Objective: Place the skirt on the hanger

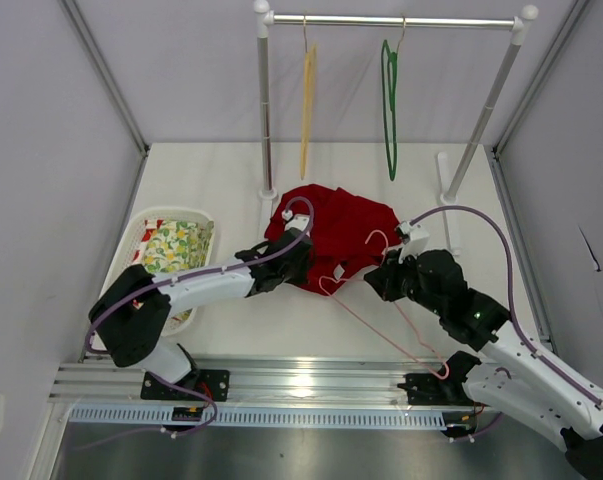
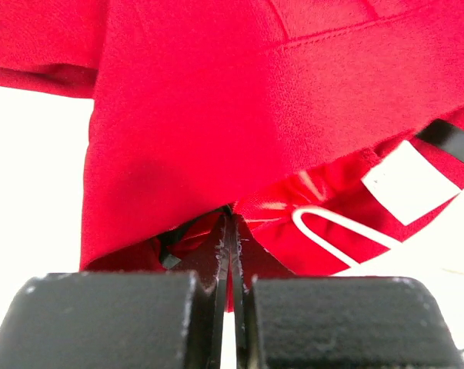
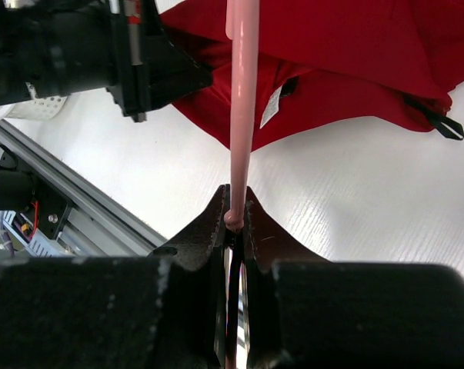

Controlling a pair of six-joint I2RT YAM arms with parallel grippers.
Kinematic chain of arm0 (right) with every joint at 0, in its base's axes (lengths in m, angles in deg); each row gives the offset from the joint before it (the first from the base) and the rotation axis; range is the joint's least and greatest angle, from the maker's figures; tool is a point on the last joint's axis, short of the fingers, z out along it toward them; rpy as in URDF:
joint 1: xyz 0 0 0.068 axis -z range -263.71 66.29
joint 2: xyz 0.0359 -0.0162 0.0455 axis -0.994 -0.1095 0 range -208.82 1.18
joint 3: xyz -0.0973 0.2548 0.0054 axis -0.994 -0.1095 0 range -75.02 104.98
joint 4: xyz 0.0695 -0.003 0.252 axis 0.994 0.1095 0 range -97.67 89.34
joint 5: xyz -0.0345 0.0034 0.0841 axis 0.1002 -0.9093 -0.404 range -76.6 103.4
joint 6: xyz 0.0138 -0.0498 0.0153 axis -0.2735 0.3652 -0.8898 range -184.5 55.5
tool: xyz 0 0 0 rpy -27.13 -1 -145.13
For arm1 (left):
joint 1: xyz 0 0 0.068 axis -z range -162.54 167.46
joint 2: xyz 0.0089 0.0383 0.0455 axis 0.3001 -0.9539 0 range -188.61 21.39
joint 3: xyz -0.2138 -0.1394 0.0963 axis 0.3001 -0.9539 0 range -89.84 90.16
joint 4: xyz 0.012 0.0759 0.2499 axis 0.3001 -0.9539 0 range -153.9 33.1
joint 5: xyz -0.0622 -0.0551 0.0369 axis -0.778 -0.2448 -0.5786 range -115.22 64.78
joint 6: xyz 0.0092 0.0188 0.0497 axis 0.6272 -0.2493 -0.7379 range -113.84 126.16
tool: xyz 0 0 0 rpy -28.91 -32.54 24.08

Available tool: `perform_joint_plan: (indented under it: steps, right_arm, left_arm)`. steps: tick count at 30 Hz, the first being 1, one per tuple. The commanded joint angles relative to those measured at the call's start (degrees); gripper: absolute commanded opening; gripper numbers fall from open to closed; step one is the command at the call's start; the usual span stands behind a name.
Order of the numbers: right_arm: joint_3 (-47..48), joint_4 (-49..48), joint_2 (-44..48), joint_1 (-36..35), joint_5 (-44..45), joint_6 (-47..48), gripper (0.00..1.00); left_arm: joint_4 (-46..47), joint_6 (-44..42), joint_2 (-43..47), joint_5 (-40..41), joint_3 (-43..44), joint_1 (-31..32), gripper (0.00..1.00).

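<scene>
The red skirt lies crumpled on the table in front of the rack. My left gripper is at its near left edge, shut on a fold of the red cloth. The thin pale pink hanger lies slanted from the skirt's front edge towards the near rail, its hook end over the cloth. My right gripper is shut on the hanger's wire, just right of the skirt. A pale thin loop and a white label show at the skirt's edge.
A clothes rack stands at the back with a yellow hanger and a dark green hanger. A white basket with yellow-green floral cloth sits at the left. The left arm's wrist is close to the hanger.
</scene>
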Motion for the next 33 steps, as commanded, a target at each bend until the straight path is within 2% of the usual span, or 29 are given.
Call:
perform_joint_plan:
  steps: [1,11,18,25,29,33]
  right_arm:
    - [-0.86,-4.20,0.54,-0.35,-0.77,-0.20,0.00]
    - [-3.14,-3.86,-3.33,-0.26,3.35,0.15,0.00]
    - [-4.29,-2.18,-1.83,-0.35,4.41,0.15,0.00]
    - [-4.20,0.19,-3.50,-0.26,8.18,-0.02,0.00]
    - [-3.94,0.98,-3.77,-0.26,10.04,-0.64,0.00]
    - [-4.11,-1.12,-2.72,-0.26,6.97,-0.73,0.00]
  left_arm:
    - [0.50,-1.41,4.04,-0.99,-1.67,-0.01,0.00]
    - [1.02,-1.67,7.21,-2.31,-4.92,-1.16,0.00]
    - [3.84,-3.25,10.81,-4.94,-8.70,-3.00,0.01]
    - [5.42,-4.22,12.39,-7.23,-10.81,-4.40,0.12]
    - [6.74,-3.70,13.89,-9.51,-13.18,-5.99,0.11]
    - [7.53,-3.26,13.89,-9.60,-14.41,-6.69,0.03]
